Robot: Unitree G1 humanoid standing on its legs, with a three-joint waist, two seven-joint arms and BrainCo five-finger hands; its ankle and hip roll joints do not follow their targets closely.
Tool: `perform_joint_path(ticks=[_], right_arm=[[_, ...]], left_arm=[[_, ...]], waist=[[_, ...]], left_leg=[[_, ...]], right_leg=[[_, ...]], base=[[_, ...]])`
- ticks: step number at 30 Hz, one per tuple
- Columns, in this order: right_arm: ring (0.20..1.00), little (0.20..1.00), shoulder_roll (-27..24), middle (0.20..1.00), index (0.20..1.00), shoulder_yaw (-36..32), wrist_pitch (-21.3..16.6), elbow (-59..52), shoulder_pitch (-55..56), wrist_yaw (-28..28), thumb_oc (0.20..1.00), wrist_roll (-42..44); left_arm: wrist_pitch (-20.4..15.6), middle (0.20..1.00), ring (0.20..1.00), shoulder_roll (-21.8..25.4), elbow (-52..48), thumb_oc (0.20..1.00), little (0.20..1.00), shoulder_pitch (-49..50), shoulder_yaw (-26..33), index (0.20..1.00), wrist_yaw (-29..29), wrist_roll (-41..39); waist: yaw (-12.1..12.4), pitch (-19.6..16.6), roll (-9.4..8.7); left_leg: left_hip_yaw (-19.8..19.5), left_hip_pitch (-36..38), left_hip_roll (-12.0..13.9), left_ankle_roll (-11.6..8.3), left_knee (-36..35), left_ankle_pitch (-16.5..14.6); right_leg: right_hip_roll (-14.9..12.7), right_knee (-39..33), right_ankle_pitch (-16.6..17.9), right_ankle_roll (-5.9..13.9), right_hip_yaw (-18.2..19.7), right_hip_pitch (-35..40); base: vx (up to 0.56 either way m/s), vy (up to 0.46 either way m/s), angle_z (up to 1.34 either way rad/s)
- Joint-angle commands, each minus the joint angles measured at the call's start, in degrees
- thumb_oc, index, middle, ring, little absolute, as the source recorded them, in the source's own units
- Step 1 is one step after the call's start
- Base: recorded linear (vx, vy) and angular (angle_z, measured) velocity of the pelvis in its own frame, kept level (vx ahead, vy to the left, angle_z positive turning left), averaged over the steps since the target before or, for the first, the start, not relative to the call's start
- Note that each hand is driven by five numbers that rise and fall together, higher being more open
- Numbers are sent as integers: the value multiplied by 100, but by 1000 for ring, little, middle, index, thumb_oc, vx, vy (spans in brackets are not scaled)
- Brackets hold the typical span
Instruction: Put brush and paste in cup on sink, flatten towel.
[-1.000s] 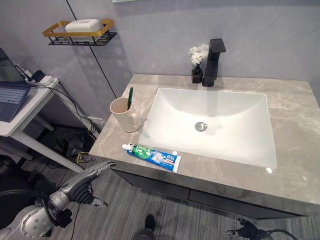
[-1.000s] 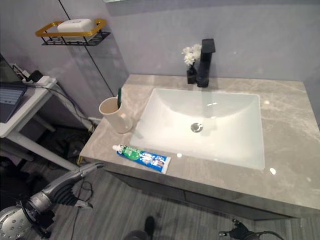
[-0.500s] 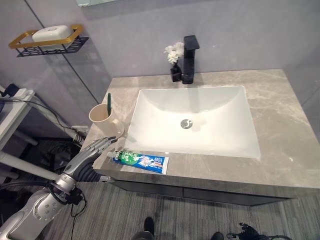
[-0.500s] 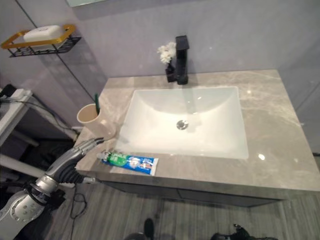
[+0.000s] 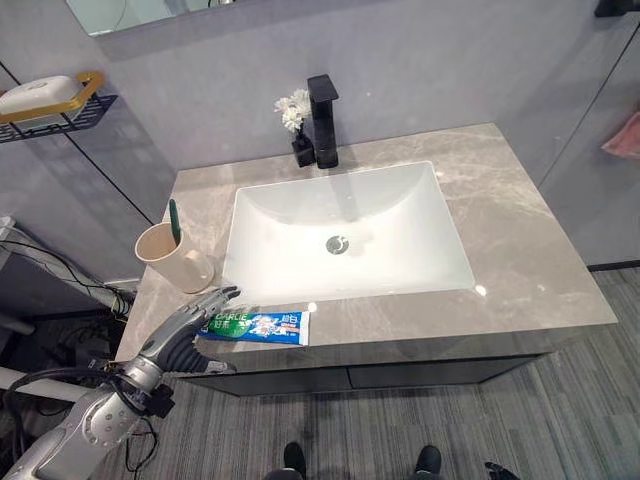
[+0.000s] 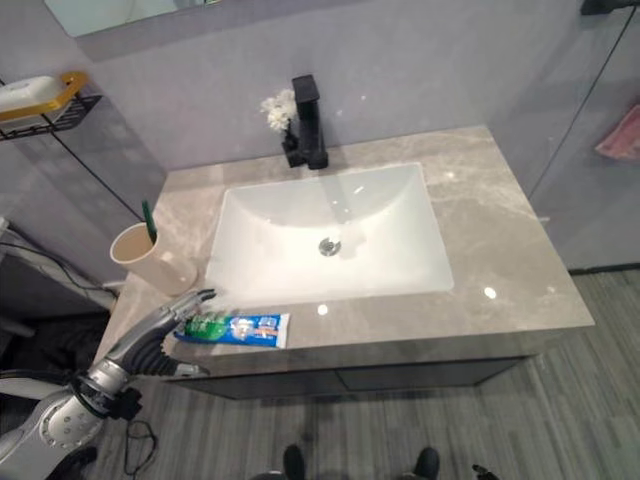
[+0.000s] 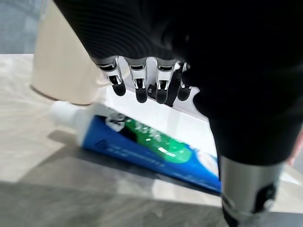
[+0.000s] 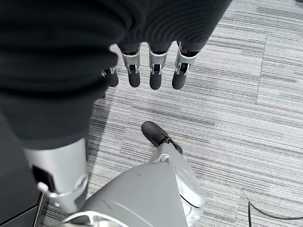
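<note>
A blue and green toothpaste tube (image 5: pixel 256 325) lies flat on the grey stone counter (image 5: pixel 520 260) by its front left edge, white cap to the left. A beige cup (image 5: pixel 165 256) stands behind it on the counter's left side, with a green toothbrush (image 5: pixel 174 219) upright inside. My left hand (image 5: pixel 190 325) is open, its fingers straight over the counter's front left corner, tips just above the tube's cap end (image 7: pixel 64 113). In the right wrist view my right hand (image 8: pixel 151 71) hangs open over the striped floor. A pink towel (image 5: pixel 622 136) shows at the far right wall.
A white basin (image 5: pixel 345 235) fills the counter's middle, with a black tap (image 5: pixel 323 120) and a small vase of white flowers (image 5: pixel 294 115) behind it. A gold-rimmed wall shelf (image 5: pixel 45 95) with a white soap hangs at the left. The counter's right side is bare stone.
The camera has swung right, so the whole scene has shifted left. My left hand has moved from beside the counter to its front left corner and reached the tube's cap end.
</note>
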Motion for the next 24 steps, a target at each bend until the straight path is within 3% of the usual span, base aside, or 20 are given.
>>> perform_joint_path(ticks=[1, 5, 24], right_arm=[[1000, 1000, 75, 1000, 1000, -130, -46, 67, -303, -125, 1000, 102], [1000, 1000, 85, 1000, 1000, -199, -37, 53, -268, -154, 1000, 156], [1000, 1000, 217, 1000, 1000, -356, -58, -143, -298, -135, 1000, 646]], left_arm=[[-81, 1000, 1000, -14, 68, 1000, 1000, -369, 82, 1000, 61, 122], [55, 1000, 1000, -433, 333, 1000, 1000, -289, 180, 1000, 56, -274], [221, 1000, 1000, -830, 559, 1000, 1000, -353, 175, 1000, -108, -592]], waist=[[-34, 216, -227], [-33, 219, -270], [-55, 327, -471]], left_leg=[[114, -47, -125, 117, 21, 52], [101, -53, -138, 136, 21, 42], [111, -183, -125, 171, 21, 36]], right_leg=[[-95, 67, -252, 239, 208, 344], [-96, 64, -245, 242, 186, 354], [-62, 94, -211, 236, 214, 185]], base=[[27, 3, -3], [31, 2, -4], [4, 1, 0]])
